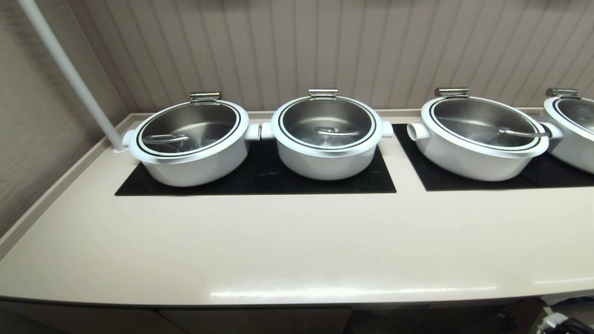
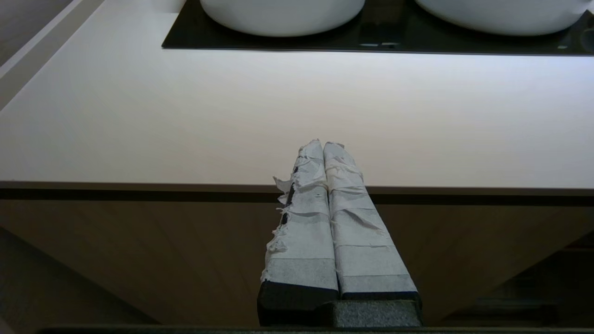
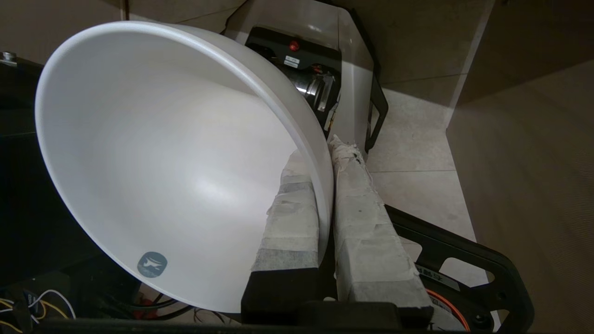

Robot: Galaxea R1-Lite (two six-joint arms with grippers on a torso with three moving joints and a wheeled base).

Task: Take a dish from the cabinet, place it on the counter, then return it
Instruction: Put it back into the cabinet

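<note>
The dish [image 3: 162, 162], a plain white round bowl, fills the right wrist view, tilted with its hollow facing the camera. My right gripper [image 3: 320, 153] is shut on its rim, one taped finger inside and one outside, low down over the floor and out of the head view. The counter [image 1: 278, 241] is a glossy cream slab with nothing on its front part. My left gripper [image 2: 323, 144] is shut and empty, parked just before the counter's front edge [image 2: 185, 183], above the brown cabinet front [image 2: 139, 255].
Several white pots with glass lids [image 1: 190, 139] [image 1: 327, 134] [image 1: 480, 137] stand on black inset panels [image 1: 260, 178] at the counter's rear. A white pole [image 1: 69, 74] rises at the back left. Below the dish are floor tiles [image 3: 408, 185] and my base's black frame [image 3: 464, 250].
</note>
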